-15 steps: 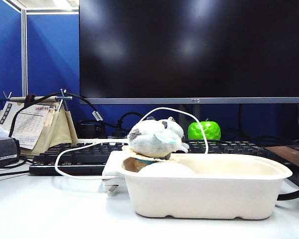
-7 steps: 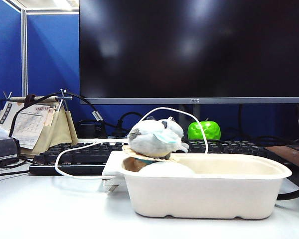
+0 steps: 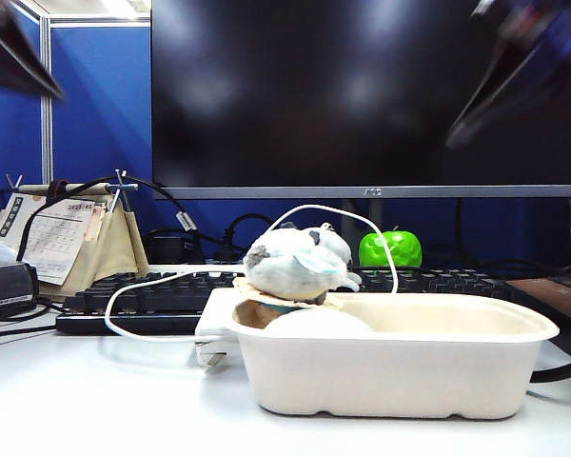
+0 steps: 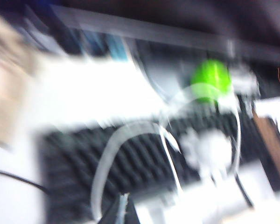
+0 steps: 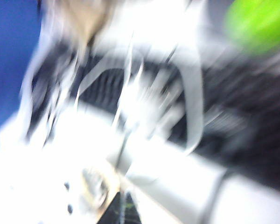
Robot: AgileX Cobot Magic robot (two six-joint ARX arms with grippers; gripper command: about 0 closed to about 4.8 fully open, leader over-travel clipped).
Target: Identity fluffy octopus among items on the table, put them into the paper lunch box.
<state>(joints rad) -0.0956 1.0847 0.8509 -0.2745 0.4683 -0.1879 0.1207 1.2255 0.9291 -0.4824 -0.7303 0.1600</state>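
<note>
Right gripper (image 3: pixel 514 86): dark smear in the upper right corner of the exterior view, high above the table, in front of the monitor (image 3: pixel 362 95). Jaws fully closed, nothing in them. Left gripper (image 3: pixel 19 62): dark blur at the upper left edge, also well above everything; can't tell how its jaws stand. Both wrist views are badly motion-blurred, only a dark sliver of gripper at the frame edge in each.

Paper lunch box (image 3: pixel 400 367): long off-white moulded tray, rounded corners, flared rim, sitting on the white table (image 3: pixel 95 409) front and centre. A pale rounded dome (image 3: pixel 316 322) shows just above the rim at the box's left end, probably the fluffy octopus, but only its top is visible, no lobes or dark spot to confirm.

On the left rim, on a tan piece: white-grey plush (image 3: pixel 295 262) with a light-blue patch and dark ears, lying on its side.

Behind: black keyboard (image 3: pixel 143 295), looping white cable (image 3: pixel 152 281), green apple (image 3: pixel 390 249), desk calendar (image 3: pixel 57 233).
</note>
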